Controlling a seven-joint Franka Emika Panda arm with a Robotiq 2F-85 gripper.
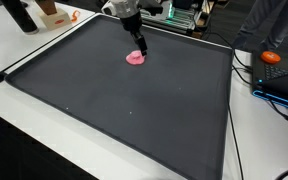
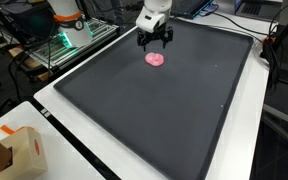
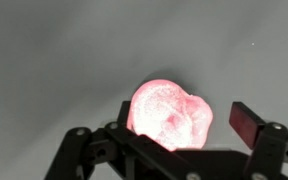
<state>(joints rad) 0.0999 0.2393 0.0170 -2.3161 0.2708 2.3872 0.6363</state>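
A small pink lumpy object (image 1: 136, 58) lies on the large dark grey mat (image 1: 124, 110) toward its far side; it also shows in an exterior view (image 2: 155, 59). My gripper (image 1: 140, 44) hangs just above and behind it, also seen in an exterior view (image 2: 155, 40). In the wrist view the pink object (image 3: 171, 112) glows bright between my two black fingers, and my gripper (image 3: 180, 125) is open around it. The fingers stand apart from its sides and hold nothing.
White table (image 1: 24, 50) surrounds the mat. An orange and black tool (image 1: 272, 58) and cables lie beside the mat's edge. A cardboard box (image 2: 14, 150) sits at a table corner. An orange-white device (image 2: 66, 18) stands beyond the mat.
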